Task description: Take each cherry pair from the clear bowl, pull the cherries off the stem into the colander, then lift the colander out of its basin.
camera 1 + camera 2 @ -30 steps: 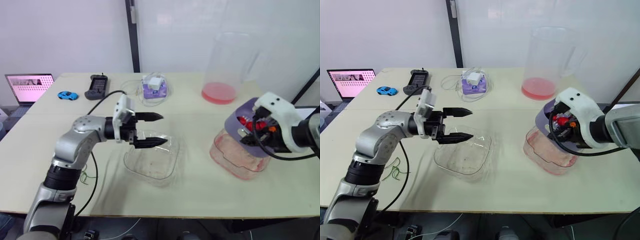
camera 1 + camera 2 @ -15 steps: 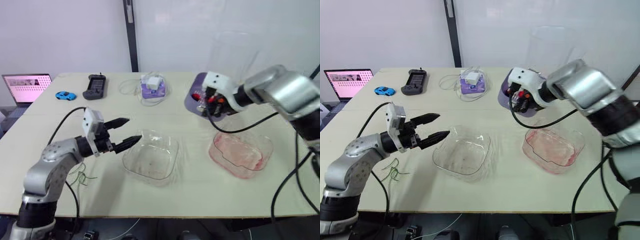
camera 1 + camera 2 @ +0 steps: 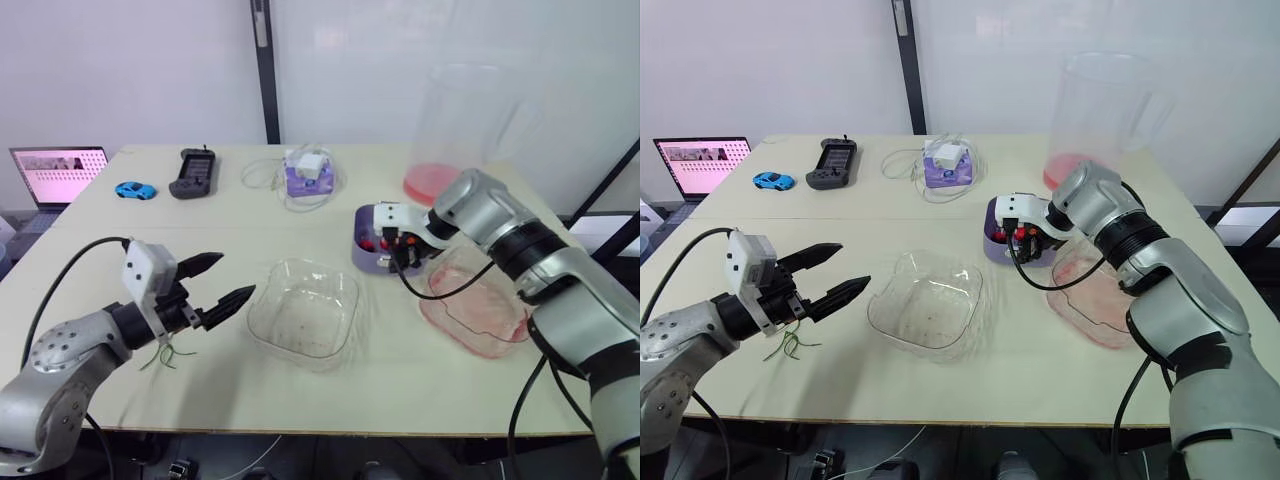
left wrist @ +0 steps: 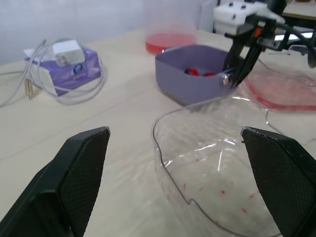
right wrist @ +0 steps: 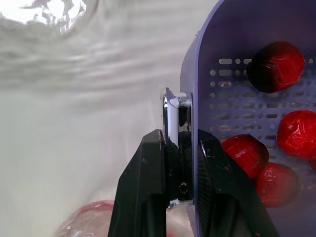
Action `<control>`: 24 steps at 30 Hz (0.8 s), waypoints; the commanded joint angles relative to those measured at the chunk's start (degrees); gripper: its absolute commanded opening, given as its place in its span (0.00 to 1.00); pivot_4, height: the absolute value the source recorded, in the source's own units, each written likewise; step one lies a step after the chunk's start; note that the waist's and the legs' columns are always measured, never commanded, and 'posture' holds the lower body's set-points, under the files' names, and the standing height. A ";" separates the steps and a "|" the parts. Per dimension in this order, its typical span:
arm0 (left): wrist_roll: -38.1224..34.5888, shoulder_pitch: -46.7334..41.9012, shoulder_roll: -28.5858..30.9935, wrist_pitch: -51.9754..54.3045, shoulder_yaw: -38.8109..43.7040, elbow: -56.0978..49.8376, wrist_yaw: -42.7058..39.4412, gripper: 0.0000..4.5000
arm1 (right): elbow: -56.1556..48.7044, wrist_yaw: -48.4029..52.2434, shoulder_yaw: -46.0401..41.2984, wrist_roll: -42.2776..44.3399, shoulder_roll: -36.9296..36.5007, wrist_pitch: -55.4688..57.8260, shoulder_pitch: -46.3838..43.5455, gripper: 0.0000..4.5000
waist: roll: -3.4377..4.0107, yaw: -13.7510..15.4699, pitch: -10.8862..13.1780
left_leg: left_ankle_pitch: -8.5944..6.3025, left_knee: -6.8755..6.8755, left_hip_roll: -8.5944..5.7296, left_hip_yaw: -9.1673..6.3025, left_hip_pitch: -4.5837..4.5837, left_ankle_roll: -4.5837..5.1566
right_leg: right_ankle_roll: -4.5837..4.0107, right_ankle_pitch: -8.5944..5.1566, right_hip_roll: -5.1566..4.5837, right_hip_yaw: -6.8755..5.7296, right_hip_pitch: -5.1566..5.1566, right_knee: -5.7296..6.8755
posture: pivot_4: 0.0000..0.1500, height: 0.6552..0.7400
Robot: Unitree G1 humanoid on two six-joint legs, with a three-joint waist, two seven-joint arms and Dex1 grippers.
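The purple colander (image 3: 372,250) stands on the table between the clear bowl (image 3: 305,312) and the pink basin (image 3: 478,305). Several red cherries (image 5: 276,66) lie inside it. My right gripper (image 5: 180,148) is shut on the colander's near wall, one finger inside and one outside. The clear bowl (image 4: 212,163) holds only red specks. My left gripper (image 3: 215,280) hangs open left of the bowl, well above its rim, with nothing between its fingers (image 4: 84,173). Green stems (image 3: 785,345) lie on the table under the left arm.
At the back of the table are a laptop (image 3: 57,170), a blue toy car (image 3: 134,190), a black controller (image 3: 194,172), a purple box with a white charger and cable (image 3: 308,172), and a tall clear pitcher with pink liquid (image 3: 455,130).
My right gripper carried the colander from above the pink basin, swung it back, and set it on the table left of the basin. My left gripper drew back leftward from the clear bowl.
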 commanded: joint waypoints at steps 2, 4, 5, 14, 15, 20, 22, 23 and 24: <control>-2.10 0.73 0.92 0.96 1.83 -2.20 1.99 1.00 | 2.07 1.11 -4.53 -3.35 0.99 -2.68 -1.35 0.28 | 0.00 -0.07 0.00 | 0.00 0.00 0.01 0.00 0.03 -0.01 | 0.00 0.00 0.02 0.00 0.00 0.03 | 1.00 0.92; -2.23 0.65 1.53 1.83 1.11 -1.59 2.13 1.00 | 2.18 1.31 -6.66 -3.84 1.22 -2.54 -2.24 0.44 | 0.00 -0.04 0.00 | 0.01 0.00 0.01 -0.01 0.04 -0.02 | -0.01 0.00 0.03 0.00 0.00 0.06 | 1.00 0.92; -2.40 0.58 1.78 2.22 0.85 -1.32 2.15 1.00 | 2.18 1.35 -7.50 -4.14 1.29 -2.47 -2.52 0.55 | 0.00 -0.03 0.00 | 0.02 0.00 0.01 -0.01 0.04 -0.03 | -0.01 0.00 0.03 0.00 0.00 0.06 | 1.00 0.92; -2.74 -7.02 2.52 3.59 -4.53 5.20 0.05 1.00 | 5.30 2.07 -20.98 -1.86 -3.60 -2.27 -9.36 1.00 | 0.02 0.19 0.01 | 0.07 -0.04 0.00 -0.01 0.04 -0.13 | -0.01 0.00 0.02 0.00 0.00 0.05 | 1.00 0.92; -2.79 -7.73 3.38 4.27 -5.47 5.89 -1.08 1.00 | 2.99 3.71 -23.94 0.33 -5.49 -1.55 -8.71 1.00 | 0.02 0.24 0.01 | 0.07 -0.04 0.00 -0.02 0.03 -0.13 | -0.01 0.00 0.02 -0.02 0.02 0.05 | 1.00 0.92; -1.65 -13.45 7.38 4.16 -7.80 13.21 -7.47 1.00 | -12.34 3.14 -39.18 9.32 -17.43 7.43 3.34 1.00 | -0.01 0.72 0.00 | 0.05 -0.05 -0.05 -0.01 0.00 -0.08 | -0.01 -0.01 -0.03 -0.04 0.06 -0.02 | 1.00 0.92; -1.04 -15.74 9.00 3.39 -7.93 16.79 -10.13 1.00 | -19.55 1.83 -47.05 13.54 -21.65 10.40 12.07 1.00 | 0.00 0.50 0.01 | 0.03 -0.05 -0.04 0.01 0.05 -0.05 | -0.01 -0.01 -0.01 -0.02 0.08 -0.03 | 1.00 0.92; -0.75 -16.43 9.54 3.03 -7.96 18.05 -11.08 1.00 | -22.44 0.88 -49.79 15.03 -22.77 11.53 15.32 1.00 | 0.00 0.43 0.01 | 0.03 -0.04 -0.04 0.00 0.05 -0.05 | -0.01 -0.01 0.00 -0.03 0.10 -0.01 | 1.00 0.92; -0.54 -17.11 9.90 2.79 -8.02 19.21 -11.86 1.00 | -25.08 -0.56 -52.52 15.95 -23.76 11.94 18.91 1.00 | 0.04 0.16 0.02 | 0.03 -0.02 -0.03 -0.01 0.05 -0.05 | -0.01 -0.01 0.02 -0.03 0.10 0.00 | 1.00 0.92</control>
